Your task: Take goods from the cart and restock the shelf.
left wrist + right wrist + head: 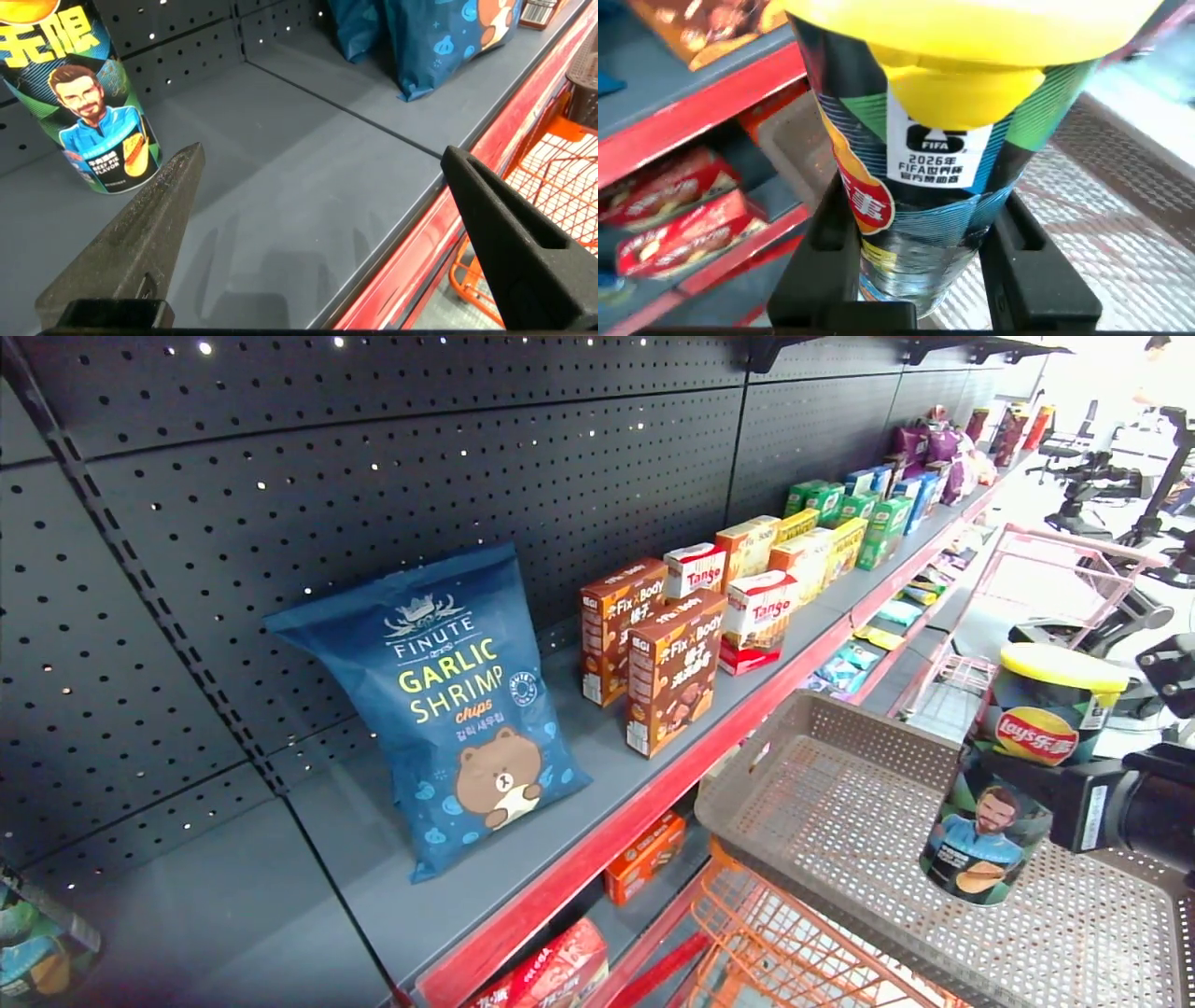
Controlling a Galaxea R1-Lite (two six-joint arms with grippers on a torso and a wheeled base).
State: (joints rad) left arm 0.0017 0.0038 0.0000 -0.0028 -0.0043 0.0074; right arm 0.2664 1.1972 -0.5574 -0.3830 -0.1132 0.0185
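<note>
1 tall chip can (1034, 747), yellow lid, green-black wrap, red logo, clamped in R hand (920, 261); L hand (320, 159) spread.

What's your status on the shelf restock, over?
Right gripper shut on a yellow-lidded chips can at the cart basket. Left gripper open over bare shelf, beside a second can standing there. Nothing blocking that shelf space.

Grey shelf (355, 840) with red edge, blue chip bag (448, 709), brown boxes (674, 672), chip can (93, 103)
</note>
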